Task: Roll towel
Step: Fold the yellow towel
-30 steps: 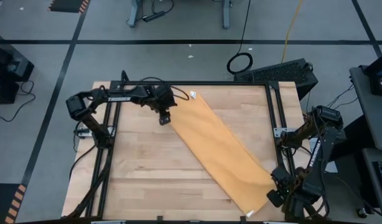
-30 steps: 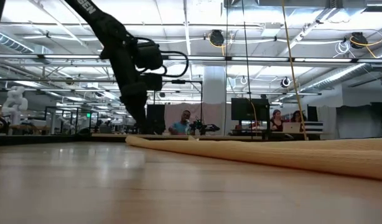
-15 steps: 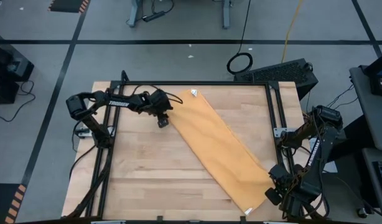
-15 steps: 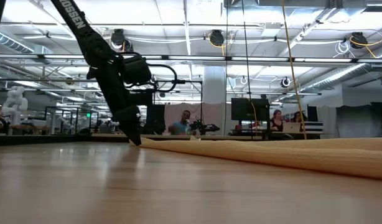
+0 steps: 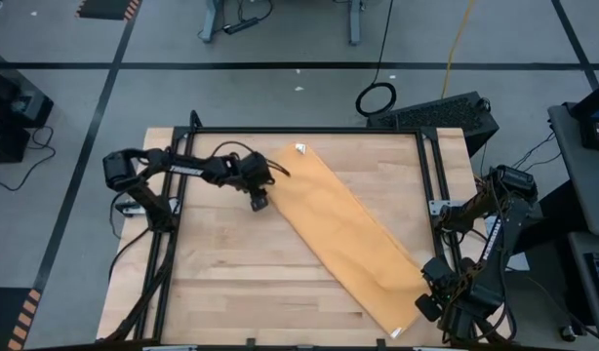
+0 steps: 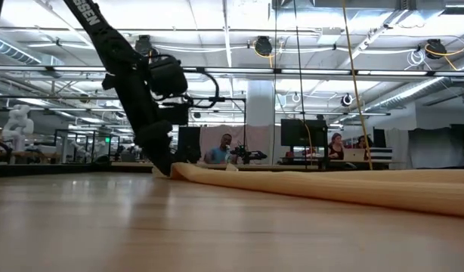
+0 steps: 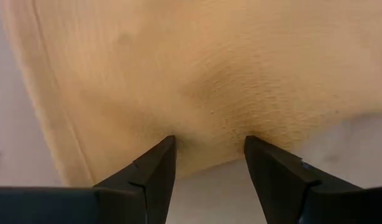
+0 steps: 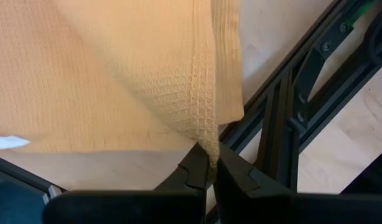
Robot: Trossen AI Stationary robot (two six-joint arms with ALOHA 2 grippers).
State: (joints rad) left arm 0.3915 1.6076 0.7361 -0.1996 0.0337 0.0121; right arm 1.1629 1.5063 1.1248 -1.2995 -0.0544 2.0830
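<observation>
The mustard-yellow towel [image 5: 343, 234] lies flat, folded into a long strip, slanting from the table's far middle to its near right corner. A white tag [image 5: 300, 149] shows at its far end. My left gripper [image 5: 259, 203] is open and low on the table at the strip's left long edge near the far end; it also shows in the low view [image 6: 164, 165]. My right gripper [image 5: 426, 305] is shut on the towel at the strip's near right end. My left gripper sets its two open fingertips [image 7: 168, 144] on the towel's left long edge [image 7: 206, 134], slanting down from the table's left. The cloth puckers a little between the tips and lies on the table. My right gripper pinches the towel's hemmed edge [image 8: 204, 140] at the near right end between its two shut fingers. The cloth rises in a small ridge to the fingers; the rest lies flat.
A black metal frame [image 5: 431, 185] runs along the table's edges, with a rail close beside my right gripper [image 8: 284, 124]. Bare wood [image 5: 231, 283] lies near and left of the towel. People sit at desks [image 6: 338, 151] in the room behind.
My left gripper has come down and a little toward the near edge, until its tips sit at the towel's left edge near the far end. That edge now humps up slightly beside the fingers. The rest of the towel has stayed in place.
</observation>
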